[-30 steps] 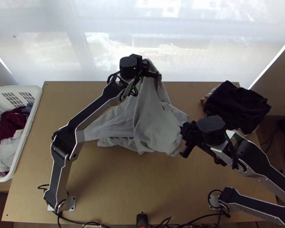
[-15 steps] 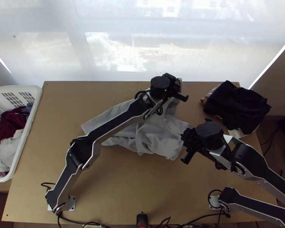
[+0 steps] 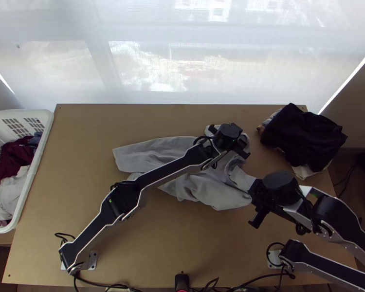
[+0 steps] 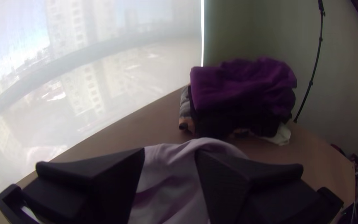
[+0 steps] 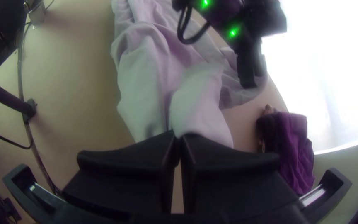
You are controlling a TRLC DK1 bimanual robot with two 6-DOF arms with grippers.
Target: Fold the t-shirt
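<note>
The light grey t-shirt (image 3: 158,152) lies bunched and wrinkled across the middle of the table. Over its far right part is my left gripper (image 3: 241,148). In the left wrist view, my left gripper (image 4: 170,155) stands open, with shirt cloth (image 4: 168,195) between and beneath its fingers. At the shirt's near right end is my right gripper (image 3: 254,197). The right wrist view has my right gripper (image 5: 177,139) shut on an edge of the shirt (image 5: 199,103), the cloth running away from its fingertips. Which part of the garment is pinched, I cannot tell.
A pile of dark clothes (image 3: 304,138) sits at the table's far right corner, purple on top (image 4: 243,85) in the left wrist view. A white basket (image 3: 39,168) with clothes stands at the left. Bare wood (image 3: 158,243) spans the near side.
The left gripper has moved right and toward the near side, and the cloth that it held raised now lies lower. The right gripper has shifted slightly right and nearer, drawing the shirt's end along.
</note>
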